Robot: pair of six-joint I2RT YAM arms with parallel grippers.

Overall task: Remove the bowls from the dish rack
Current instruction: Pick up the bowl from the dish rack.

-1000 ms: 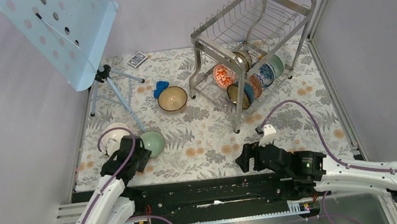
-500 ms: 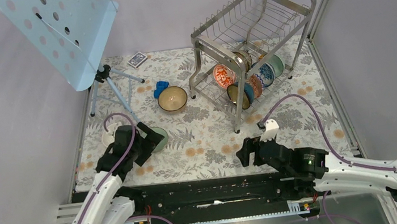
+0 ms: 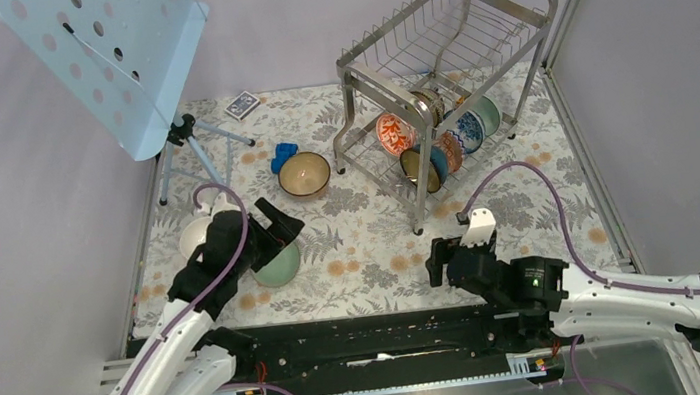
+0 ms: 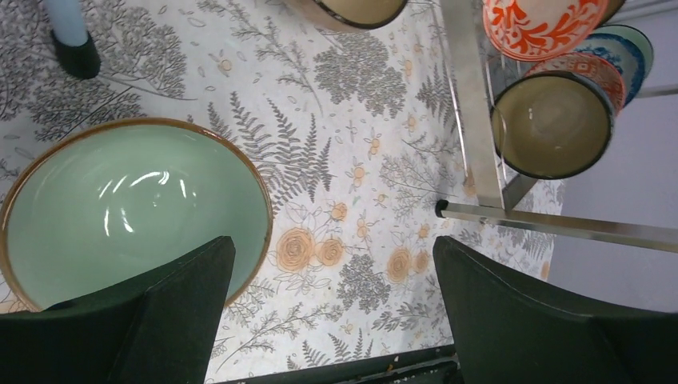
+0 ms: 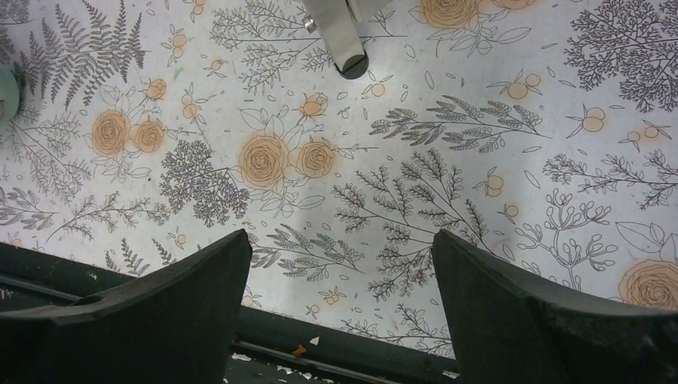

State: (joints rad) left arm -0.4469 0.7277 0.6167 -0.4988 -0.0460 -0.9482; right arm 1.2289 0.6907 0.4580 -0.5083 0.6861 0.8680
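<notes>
The steel dish rack (image 3: 443,57) stands at the back right. On its lower tier several bowls stand on edge, among them an orange-red one (image 3: 395,134), a blue-and-white one (image 3: 467,130) and a dark one with a tan inside (image 4: 552,124). A pale green bowl (image 3: 280,266) sits upright on the cloth. My left gripper (image 3: 281,228) hangs open just above its far edge, holding nothing; its left finger (image 4: 152,320) overlaps the green bowl (image 4: 136,208). A white bowl (image 3: 194,236) and a brown bowl (image 3: 304,174) rest on the table. My right gripper (image 3: 438,265) is open and empty near the front edge.
A pale blue perforated music stand (image 3: 112,55) on a tripod fills the back left, with one foot (image 4: 72,40) near the green bowl. A rack leg (image 5: 339,40) stands just ahead of the right gripper (image 5: 340,264). A small blue object (image 3: 283,154) and a card box (image 3: 241,104) lie further back.
My left gripper has opened, let go of the pale green bowl on the cloth and moved up and to the right. The right gripper has crept slightly forward, still open.
</notes>
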